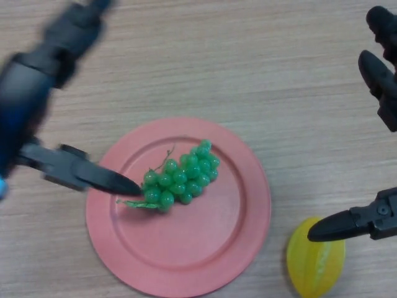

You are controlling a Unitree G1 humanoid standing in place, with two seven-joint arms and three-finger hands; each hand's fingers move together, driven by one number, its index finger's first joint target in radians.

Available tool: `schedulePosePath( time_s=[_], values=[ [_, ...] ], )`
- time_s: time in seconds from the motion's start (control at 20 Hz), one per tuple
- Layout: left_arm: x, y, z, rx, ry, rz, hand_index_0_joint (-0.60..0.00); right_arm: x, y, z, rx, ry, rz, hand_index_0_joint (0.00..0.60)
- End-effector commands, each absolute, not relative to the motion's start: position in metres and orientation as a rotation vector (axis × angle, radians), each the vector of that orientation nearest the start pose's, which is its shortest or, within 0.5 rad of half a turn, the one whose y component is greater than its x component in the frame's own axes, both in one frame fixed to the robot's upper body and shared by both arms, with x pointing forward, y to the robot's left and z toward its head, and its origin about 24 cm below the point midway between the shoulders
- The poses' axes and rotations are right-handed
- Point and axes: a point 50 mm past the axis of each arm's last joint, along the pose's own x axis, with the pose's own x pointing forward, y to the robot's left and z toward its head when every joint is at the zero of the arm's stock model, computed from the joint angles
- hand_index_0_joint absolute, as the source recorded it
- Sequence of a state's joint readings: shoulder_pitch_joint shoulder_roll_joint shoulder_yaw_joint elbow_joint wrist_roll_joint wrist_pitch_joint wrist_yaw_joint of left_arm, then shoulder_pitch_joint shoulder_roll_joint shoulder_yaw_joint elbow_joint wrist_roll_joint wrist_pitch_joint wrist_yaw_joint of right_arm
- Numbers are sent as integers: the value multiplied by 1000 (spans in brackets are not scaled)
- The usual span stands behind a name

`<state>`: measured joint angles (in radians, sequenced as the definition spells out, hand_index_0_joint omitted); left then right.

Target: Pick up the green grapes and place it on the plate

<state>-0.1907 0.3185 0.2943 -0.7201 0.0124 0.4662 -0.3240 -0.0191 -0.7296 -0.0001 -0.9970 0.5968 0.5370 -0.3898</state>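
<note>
Green grapes [182, 176] lie on the pink plate [205, 248], slightly left of its centre, inside the rim. Left hand [74, 169] spread wide, one fingertip hovering above the bunch's left end. Right hand [372, 220] open, right of the plate, above a yellow fruit [313, 267]. Bare wooden surface [217, 62] beyond the plate's far rim.

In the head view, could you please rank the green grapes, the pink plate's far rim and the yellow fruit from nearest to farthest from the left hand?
From the left hand:
1. Green grapes, just beside its fingertip.
2. Pink plate's far rim, beyond the grapes.
3. Yellow fruit, off the plate, lower right.
</note>
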Motion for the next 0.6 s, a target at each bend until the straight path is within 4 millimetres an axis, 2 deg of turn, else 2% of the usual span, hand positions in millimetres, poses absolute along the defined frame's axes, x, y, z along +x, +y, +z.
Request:
schedulePosePath(
  time_s=[0.05, 0.4, 0.6],
  values=[
    [209, 222, 243, 390, -630, 8, 0, 177, -161, 245, -235, -577, 142, 0],
    [198, 251, 223, 172, -582, -23, 0, 184, -147, 244, -219, -577, 175, 0],
    [195, 259, 221, 160, -582, 15, 0, 186, -140, 244, -206, -570, 195, 0]
  ],
)
